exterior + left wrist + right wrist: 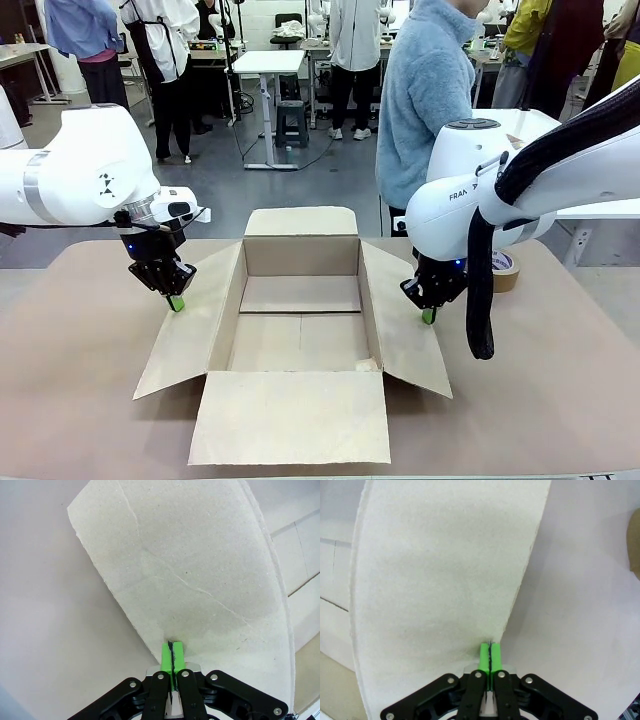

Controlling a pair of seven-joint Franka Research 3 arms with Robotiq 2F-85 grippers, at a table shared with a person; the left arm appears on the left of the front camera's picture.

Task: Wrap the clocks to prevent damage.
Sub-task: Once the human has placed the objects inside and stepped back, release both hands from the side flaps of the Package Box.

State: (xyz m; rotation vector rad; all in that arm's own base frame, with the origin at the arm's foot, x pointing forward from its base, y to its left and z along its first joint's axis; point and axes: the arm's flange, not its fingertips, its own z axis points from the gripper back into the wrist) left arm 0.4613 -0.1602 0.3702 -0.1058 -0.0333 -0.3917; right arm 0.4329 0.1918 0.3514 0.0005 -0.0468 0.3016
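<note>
Tape roll half hidden behind the right arm.

The front camera sits at the near side of the table, faces the far side and covers the whole box. The wrist cameras look down at close range on the left flap and the right flap, both also in the front view.

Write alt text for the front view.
An open, empty cardboard box sits on the table, its four flaps folded open. The left gripper and right gripper, jaws shut, each sit at a side flap's outer edge. A person stands at the far side.
</note>
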